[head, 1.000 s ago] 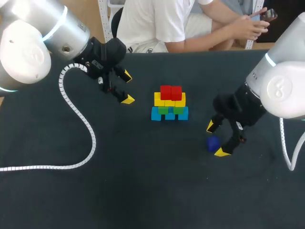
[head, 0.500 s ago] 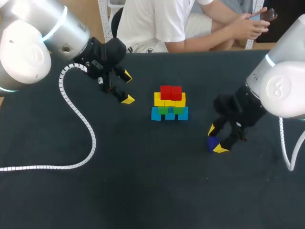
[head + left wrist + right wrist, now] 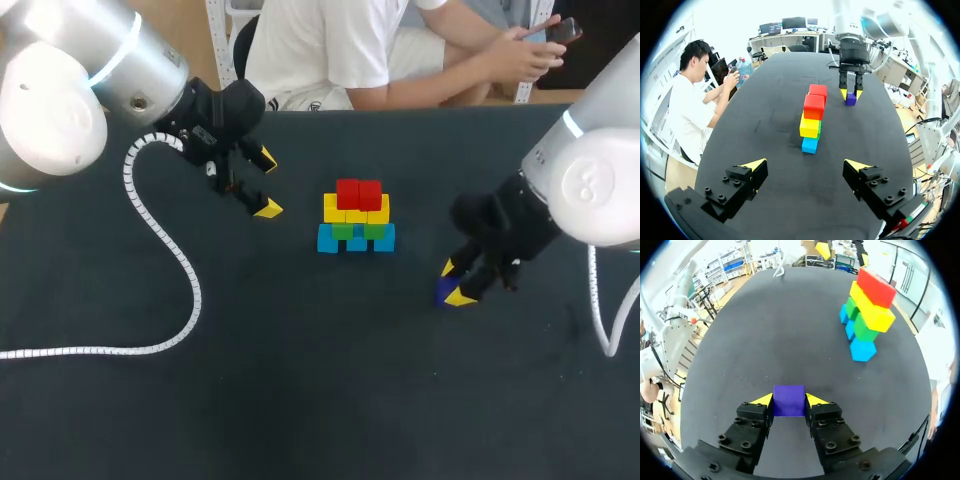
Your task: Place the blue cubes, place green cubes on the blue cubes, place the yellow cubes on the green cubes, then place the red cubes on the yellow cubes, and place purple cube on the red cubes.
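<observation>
The right gripper (image 3: 789,402), clenched on the purple cube (image 3: 445,291), should lift clear, then carry level toward ten o'clock, centring over the red cubes (image 3: 359,193).

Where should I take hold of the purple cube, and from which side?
Take it by its two opposite flat side faces, coming from above. The purple cube sits square on the table, clear of the stack, and the right tool pinches it that way.
</observation>
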`<state>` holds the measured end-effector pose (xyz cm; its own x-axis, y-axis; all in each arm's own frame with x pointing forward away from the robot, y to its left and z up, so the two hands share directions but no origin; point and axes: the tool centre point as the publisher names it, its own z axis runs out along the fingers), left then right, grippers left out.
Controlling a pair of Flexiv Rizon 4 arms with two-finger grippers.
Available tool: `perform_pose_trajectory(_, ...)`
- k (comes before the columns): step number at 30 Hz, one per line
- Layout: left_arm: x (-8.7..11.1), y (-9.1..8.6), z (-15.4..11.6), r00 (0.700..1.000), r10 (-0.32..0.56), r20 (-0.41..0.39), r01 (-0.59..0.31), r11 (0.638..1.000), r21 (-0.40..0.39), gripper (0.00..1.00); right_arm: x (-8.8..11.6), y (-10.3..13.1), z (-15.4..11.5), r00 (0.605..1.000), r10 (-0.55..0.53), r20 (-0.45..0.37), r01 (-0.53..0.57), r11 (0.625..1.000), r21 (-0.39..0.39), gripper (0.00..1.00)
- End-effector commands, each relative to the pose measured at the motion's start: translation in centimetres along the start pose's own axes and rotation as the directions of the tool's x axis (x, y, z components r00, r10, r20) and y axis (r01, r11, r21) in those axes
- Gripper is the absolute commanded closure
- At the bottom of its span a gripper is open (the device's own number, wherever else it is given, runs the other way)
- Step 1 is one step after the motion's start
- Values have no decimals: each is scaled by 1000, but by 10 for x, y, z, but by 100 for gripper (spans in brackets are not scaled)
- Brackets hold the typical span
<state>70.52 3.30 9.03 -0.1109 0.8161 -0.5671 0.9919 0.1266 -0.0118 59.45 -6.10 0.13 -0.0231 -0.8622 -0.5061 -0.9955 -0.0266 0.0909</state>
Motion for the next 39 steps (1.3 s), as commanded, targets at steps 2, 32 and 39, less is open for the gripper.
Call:
perform_pose_trajectory(2,0,2,0,1000,2,1,-2,1000,4,0,-10,4,-32,999,37,-7,-37,999,26,100)
perform_pose_trajectory(32,0,2,0,1000,2,1,-2,1000,4,0,-120,-22,-91,990,-140,7,139,986,87,100)
perform_pose_trajectory(39,0,2,0,1000,2,1,-2,1000,4,0,-120,-22,-91,990,-140,7,139,986,87,100)
